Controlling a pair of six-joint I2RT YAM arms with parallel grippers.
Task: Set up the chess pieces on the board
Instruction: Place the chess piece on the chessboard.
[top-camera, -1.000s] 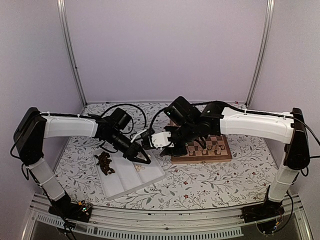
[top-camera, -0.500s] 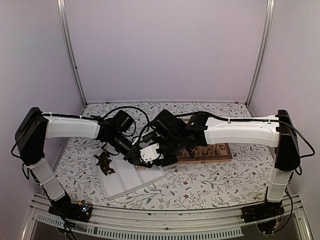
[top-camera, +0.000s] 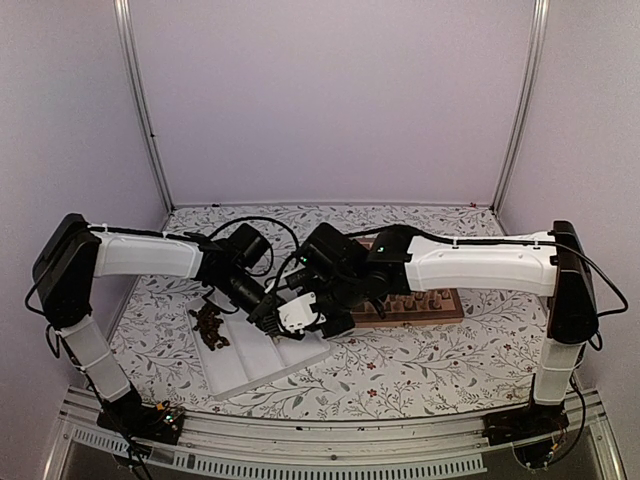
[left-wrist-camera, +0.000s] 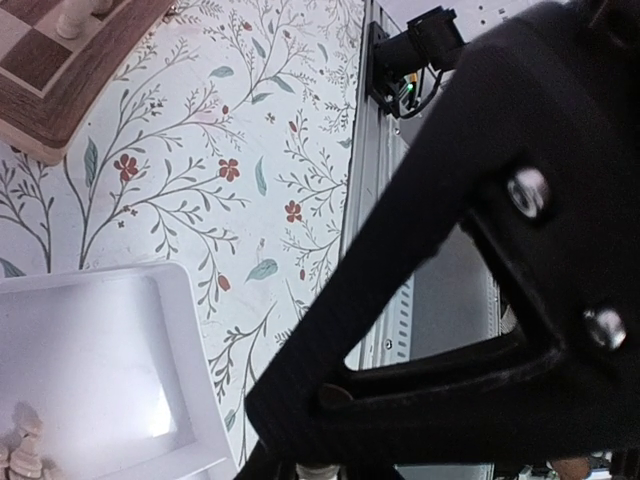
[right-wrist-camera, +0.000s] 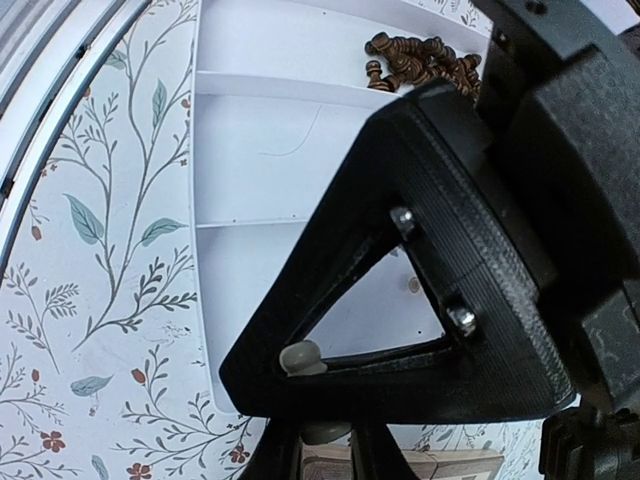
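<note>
The right gripper (right-wrist-camera: 322, 450) has closed onto 1 pale piece (right-wrist-camera: 300, 356) above the right compartment of the tray (right-wrist-camera: 250, 130). The left gripper (top-camera: 266, 313) meets it tip to tip, jaws nearly together; I cannot tell whether it holds anything. The left compartment holds a heap of dark pieces (right-wrist-camera: 420, 58), the right a few pale pieces (left-wrist-camera: 20, 448). The board (top-camera: 440, 306) sits on the desk near the tray, partly under the right arm.

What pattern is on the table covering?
The table covering is white with green leafy vines and small red flowers; clearest in the left wrist view.
</note>
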